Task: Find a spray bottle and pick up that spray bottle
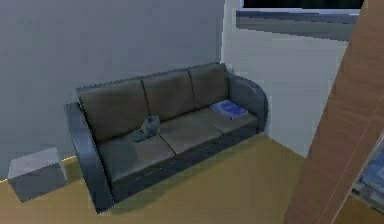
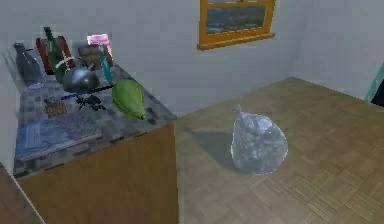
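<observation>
Ahead of you stands a dark sofa (image 1: 165,120) against the wall, with a small grey object (image 1: 150,127) on its left seat and a flat blue thing (image 1: 230,108) on the seat at the forward view's right. A grey box (image 1: 38,172) sits on the floor beside it, and a wooden panel (image 1: 340,140) blocks the right.

To the arm side, the counter (image 2: 60,140) carries dark bottles (image 2: 50,45) at its far edge, a round metal pot (image 2: 80,78) and a green leafy thing (image 2: 128,98) near its right edge. A slim teal bottle (image 2: 106,68) by the pot may be your spray bottle; its shape is too small to confirm. A clear bag (image 2: 258,142) lies on the floor. You cannot tell the claw's state.
</observation>
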Motion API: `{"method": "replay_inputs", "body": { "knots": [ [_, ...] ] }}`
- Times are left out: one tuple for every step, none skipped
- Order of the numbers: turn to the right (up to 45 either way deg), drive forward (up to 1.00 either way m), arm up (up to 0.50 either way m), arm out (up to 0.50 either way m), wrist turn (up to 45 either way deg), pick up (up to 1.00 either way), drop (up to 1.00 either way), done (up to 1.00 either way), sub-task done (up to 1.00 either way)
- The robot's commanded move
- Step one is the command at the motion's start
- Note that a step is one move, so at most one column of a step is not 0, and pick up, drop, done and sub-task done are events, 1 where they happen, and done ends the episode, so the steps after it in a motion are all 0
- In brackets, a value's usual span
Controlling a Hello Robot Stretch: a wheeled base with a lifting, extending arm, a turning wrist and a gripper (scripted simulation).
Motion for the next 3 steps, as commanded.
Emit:
{"method": "replay_inputs", "body": {
  "knots": [
    [-18.0, 0.00, 0.00, 0.00, 0.0, 0.00, 0.00, 0.00, 0.00],
    [45.0, 0.00, 0.00, 0.00, 0.0, 0.00, 0.00, 0.00, 0.00],
    [45.0, 0.00, 0.00, 0.00, 0.0, 0.00, 0.00, 0.00, 0.00]
  ]
}}
